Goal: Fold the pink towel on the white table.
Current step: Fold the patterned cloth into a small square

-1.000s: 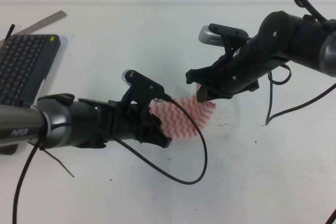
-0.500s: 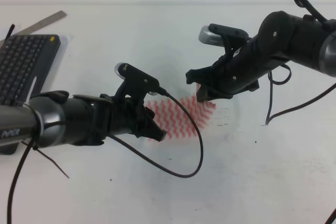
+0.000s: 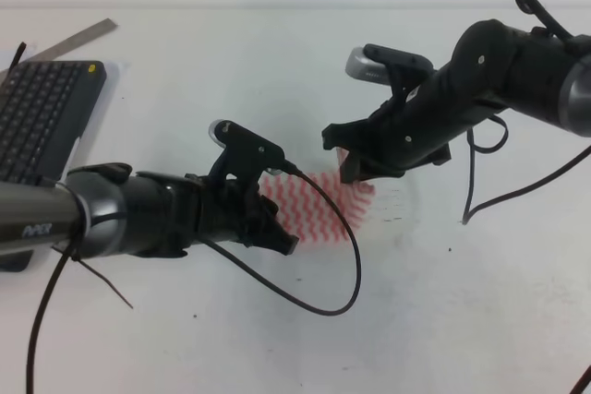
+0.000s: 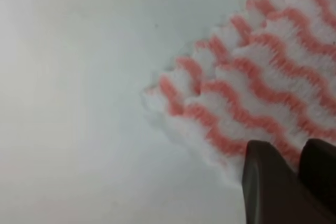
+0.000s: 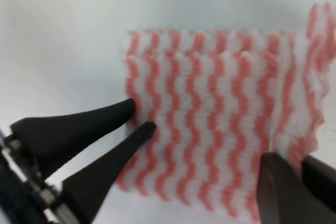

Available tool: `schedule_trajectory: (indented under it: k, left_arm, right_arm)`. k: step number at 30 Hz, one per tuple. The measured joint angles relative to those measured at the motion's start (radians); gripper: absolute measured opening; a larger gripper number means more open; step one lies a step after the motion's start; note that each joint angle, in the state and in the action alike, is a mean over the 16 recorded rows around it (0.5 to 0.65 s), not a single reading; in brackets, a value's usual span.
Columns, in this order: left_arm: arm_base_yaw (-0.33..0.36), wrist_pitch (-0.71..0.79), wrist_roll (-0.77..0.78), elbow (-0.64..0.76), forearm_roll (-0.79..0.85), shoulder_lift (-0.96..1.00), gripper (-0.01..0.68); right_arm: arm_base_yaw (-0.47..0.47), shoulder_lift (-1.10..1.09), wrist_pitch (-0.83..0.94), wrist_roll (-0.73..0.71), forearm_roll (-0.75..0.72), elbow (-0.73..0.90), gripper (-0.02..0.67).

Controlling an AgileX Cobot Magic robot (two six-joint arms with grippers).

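- One pink towel (image 3: 319,208) is seen lying on the white table (image 3: 277,71), near the table's middle; it is partly hidden by both arms in the exterior high view.
- The left arm is seen stretched low and nearly level across the table from the left edge of the view, with its gripper end at the towel's left side.
- The left gripper (image 4: 291,169) is seen in its wrist view with both dark fingers close together over the towel's edge; a narrow gap shows between them, and whether cloth is pinched there cannot be told.
- The right arm is seen reaching in from the upper right, angled downward, with its gripper end over the towel's upper right part.
- The right gripper (image 5: 289,174) shows in its wrist view as two dark fingertips set close together at the towel's near right corner; whether they clamp the cloth cannot be told.
- In the right wrist view the left gripper's two fingers (image 5: 89,129) are seen at the towel's left edge, slightly parted, their tips touching the cloth.
- In the same view a second layer of towel is seen along the far edge, and the right edge is raised and curled.
- One dark keyboard (image 3: 42,113) is seen well to the left of the towel, at the table's left edge.
- One metal ruler (image 3: 78,39) is seen beyond the keyboard, well apart from the towel.
- Two arms, two grippers and one towel are counted.
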Motion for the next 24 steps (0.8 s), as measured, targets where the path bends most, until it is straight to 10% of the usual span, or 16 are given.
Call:
schedule_trajectory:
  k: [24]
  left_arm:
    - [0.001, 0.090, -0.016, -0.001, 0.000, 0.002, 0.131]
  right_arm:
    - [0.046, 0.002, -0.035, 0.003, 0.022, 0.000, -0.012]
